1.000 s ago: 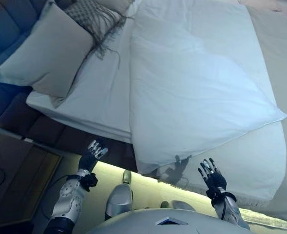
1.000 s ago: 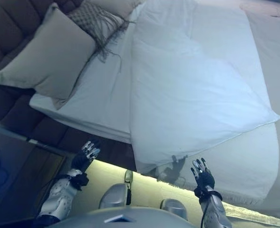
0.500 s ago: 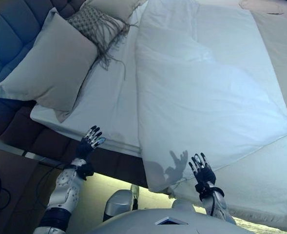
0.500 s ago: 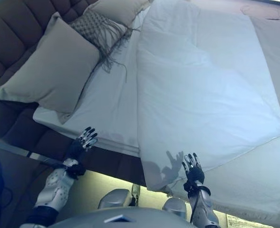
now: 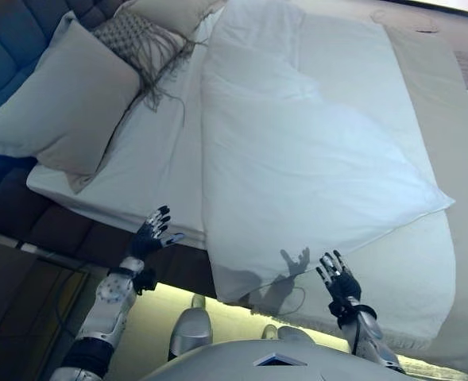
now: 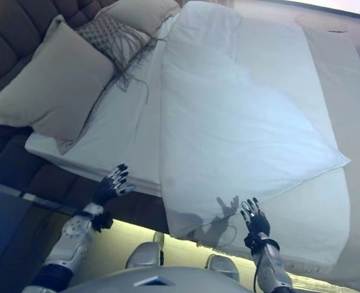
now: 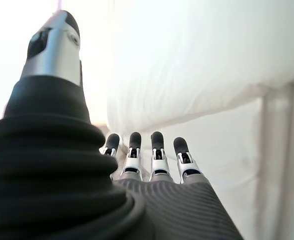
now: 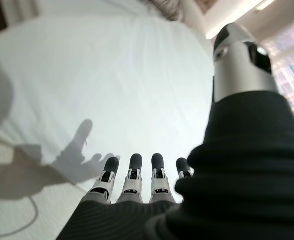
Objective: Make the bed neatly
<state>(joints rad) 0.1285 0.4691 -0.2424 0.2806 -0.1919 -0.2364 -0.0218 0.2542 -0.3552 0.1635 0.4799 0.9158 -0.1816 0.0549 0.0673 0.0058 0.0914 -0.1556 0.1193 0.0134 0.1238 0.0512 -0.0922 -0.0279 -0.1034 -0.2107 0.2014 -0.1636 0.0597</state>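
Duvet (image 5: 297,159) ran long toward twelve o'clock, its near hem just beyond the empty, spread right hand (image 5: 338,279); left hand (image 5: 152,235), equally spread, at nine.

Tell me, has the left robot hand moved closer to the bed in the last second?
Yes. The left robot hand was below the white mattress edge. It has moved up, and its open fingers now overlap that edge.

Left hand (image 7: 151,170) fingers straight, facing white duvet (image 7: 196,60).
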